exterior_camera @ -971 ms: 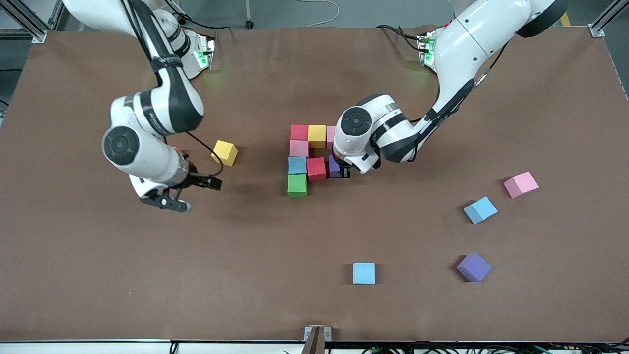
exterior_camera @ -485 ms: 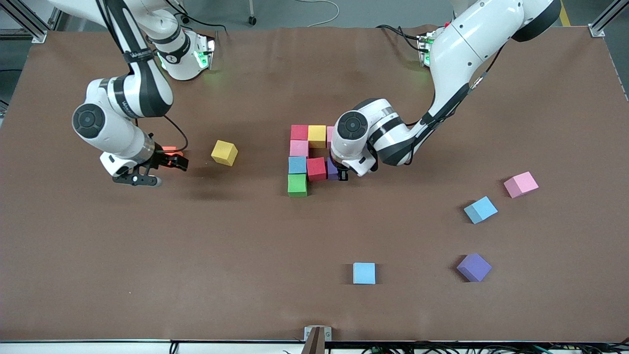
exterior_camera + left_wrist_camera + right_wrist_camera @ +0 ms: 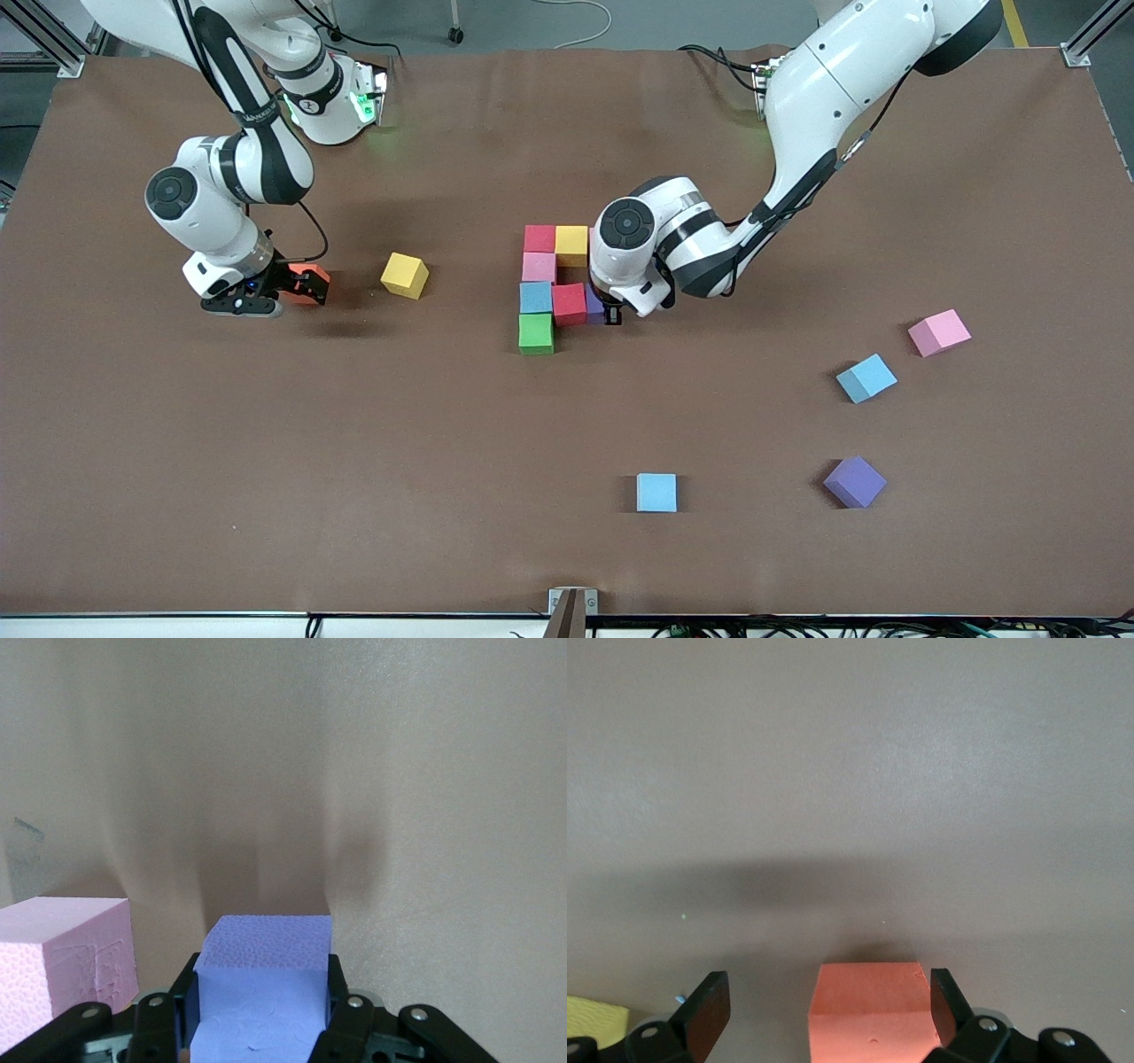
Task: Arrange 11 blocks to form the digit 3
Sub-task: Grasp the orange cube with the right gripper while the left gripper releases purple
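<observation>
Blocks sit in a tight cluster mid-table: a red block (image 3: 539,238) and a yellow block (image 3: 571,245) side by side in the row nearest the robots' bases, then a pink block (image 3: 539,267), a blue block (image 3: 536,298) and a green block (image 3: 536,334) running in a column toward the front camera. A second red block (image 3: 570,304) touches the blue one. Right beside that, the left gripper (image 3: 608,312) is clamped on a purple block (image 3: 262,988), its fingers (image 3: 340,1014) pressed against both sides; the wrist view shows another pink block (image 3: 62,967) close by.

Toward the right arm's end, the right gripper (image 3: 297,285) is above the table with its jaws spread wide near an orange block (image 3: 870,1012), fingers (image 3: 709,1012) standing clear of it. A loose yellow block (image 3: 405,275) rests nearby.

Well apart, toward the left arm's end, lie a pink block (image 3: 939,332), a light blue block (image 3: 866,378), a purple block (image 3: 855,482) and another light blue block (image 3: 656,493).
</observation>
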`<act>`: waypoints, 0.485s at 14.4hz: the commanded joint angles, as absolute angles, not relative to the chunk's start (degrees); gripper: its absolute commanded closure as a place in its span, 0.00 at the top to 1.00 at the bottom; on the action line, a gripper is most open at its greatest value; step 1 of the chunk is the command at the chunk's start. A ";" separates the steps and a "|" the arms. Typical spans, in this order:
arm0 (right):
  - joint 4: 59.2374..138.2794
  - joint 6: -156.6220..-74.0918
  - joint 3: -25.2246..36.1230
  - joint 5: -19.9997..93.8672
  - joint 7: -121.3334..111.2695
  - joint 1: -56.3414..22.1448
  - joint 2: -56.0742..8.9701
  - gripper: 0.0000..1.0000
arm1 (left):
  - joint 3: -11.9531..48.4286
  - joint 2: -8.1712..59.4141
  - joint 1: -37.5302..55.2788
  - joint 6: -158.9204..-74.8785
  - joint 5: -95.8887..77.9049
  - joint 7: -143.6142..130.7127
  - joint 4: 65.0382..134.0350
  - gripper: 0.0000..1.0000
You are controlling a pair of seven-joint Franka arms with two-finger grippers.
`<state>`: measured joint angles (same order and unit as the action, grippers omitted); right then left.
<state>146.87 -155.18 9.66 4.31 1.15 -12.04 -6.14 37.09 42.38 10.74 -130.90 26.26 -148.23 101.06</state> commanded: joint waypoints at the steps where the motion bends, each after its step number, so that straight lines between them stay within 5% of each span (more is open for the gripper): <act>1: 148.62 -156.79 8.70 3.87 -5.17 -6.43 -5.53 1.00 | 36.04 43.42 11.60 -130.87 27.60 -148.54 99.84 0.35; 3: 149.84 -158.55 8.70 3.95 -5.36 -6.15 -5.98 1.00 | 35.86 43.42 11.60 -130.87 27.60 -148.45 99.84 0.62; 5: 150.38 -158.91 8.61 4.04 -5.01 -6.15 -5.89 1.00 | 35.86 43.42 11.60 -130.87 27.60 -148.45 99.49 1.00; 7: 150.21 -158.64 8.53 4.57 -4.66 -6.24 -5.80 1.00 | 35.86 43.16 11.51 -130.78 27.68 -148.45 99.40 1.00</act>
<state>148.78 -157.46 9.41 4.31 -4.88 -6.80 -6.63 36.31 42.52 10.80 -130.93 26.27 -148.22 100.86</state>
